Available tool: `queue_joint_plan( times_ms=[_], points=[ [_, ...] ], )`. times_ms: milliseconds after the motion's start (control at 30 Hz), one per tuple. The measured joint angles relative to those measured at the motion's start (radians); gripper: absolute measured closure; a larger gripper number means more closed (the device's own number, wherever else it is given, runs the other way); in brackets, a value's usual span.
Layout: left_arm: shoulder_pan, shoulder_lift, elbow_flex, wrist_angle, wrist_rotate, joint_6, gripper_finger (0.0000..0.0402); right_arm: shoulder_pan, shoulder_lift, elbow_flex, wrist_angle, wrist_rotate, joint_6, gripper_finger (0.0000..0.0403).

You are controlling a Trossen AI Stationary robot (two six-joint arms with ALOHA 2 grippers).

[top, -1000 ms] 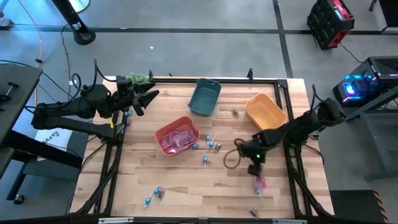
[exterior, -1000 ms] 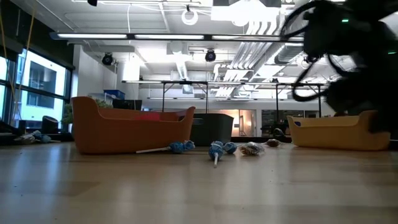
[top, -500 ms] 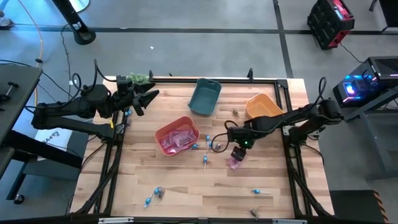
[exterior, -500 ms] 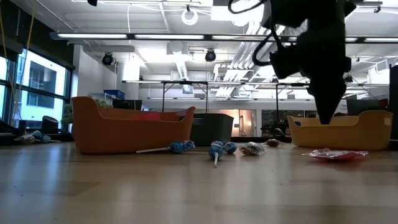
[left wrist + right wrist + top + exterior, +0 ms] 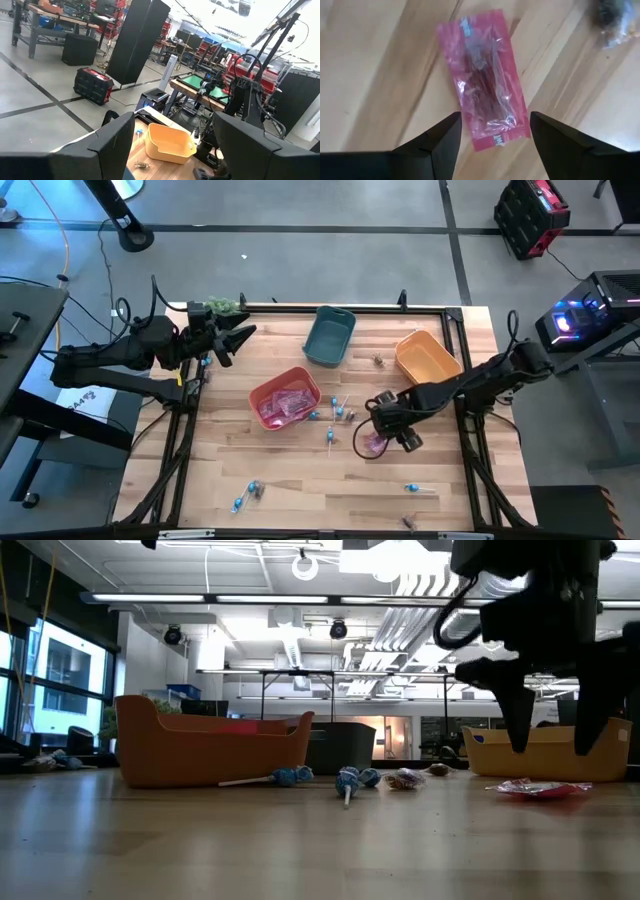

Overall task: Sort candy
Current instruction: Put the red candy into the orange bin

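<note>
A flat pink wrapped packet (image 5: 485,100) lies on the wood (image 5: 372,443), right of the table's middle. My right gripper (image 5: 553,735) hangs over it, pointing down and open, one finger to each side and above it without touching. More pink packets fill the red bin (image 5: 262,392). Blue lollipops (image 5: 340,413) lie just right of that bin, with others near the front edge (image 5: 245,495). A small brownish piece (image 5: 379,360) rests between the teal and orange bins. My left gripper (image 5: 240,340) waits open and level above the table's far left corner.
The teal bin (image 5: 330,335) stands at the far middle and the orange bin (image 5: 427,358) at the far right. A lollipop (image 5: 415,488) and a brownish piece (image 5: 410,520) lie near the front right. A green plant (image 5: 225,306) sits at the far left.
My right gripper has gone from the near right toward the table's middle, risen a little and rolled about its own axis, so both fingers now show apart in the low view. The pink packet has shifted the same way and now lies flat on the wood.
</note>
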Motion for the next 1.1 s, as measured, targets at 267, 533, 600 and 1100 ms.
queue_joint_plan(
  times_ms=[267, 533, 600, 1100],
  points=[
    [0.000, 0.000, 0.000, -0.003, 0.000, 0.001, 0.0138, -0.002, 0.076, -0.039, 0.133, 0.016, -0.037, 0.0172],
    [0.000, 0.000, 0.000, -0.003, 0.000, 0.010, 0.0138, 0.017, 0.181, -0.031, 0.151, 0.019, 0.002, 0.0186],
    [0.000, 0.000, 0.000, -0.001, 0.000, 0.010, 0.0138, 0.018, 0.184, -0.031, 0.154, 0.033, 0.033, 0.0220],
    [-0.002, -0.014, -0.001, 0.544, 0.075, 0.132, 0.0138, -0.128, 0.198, 0.311, -0.035, 0.230, -0.016, 0.0391]
  ],
)
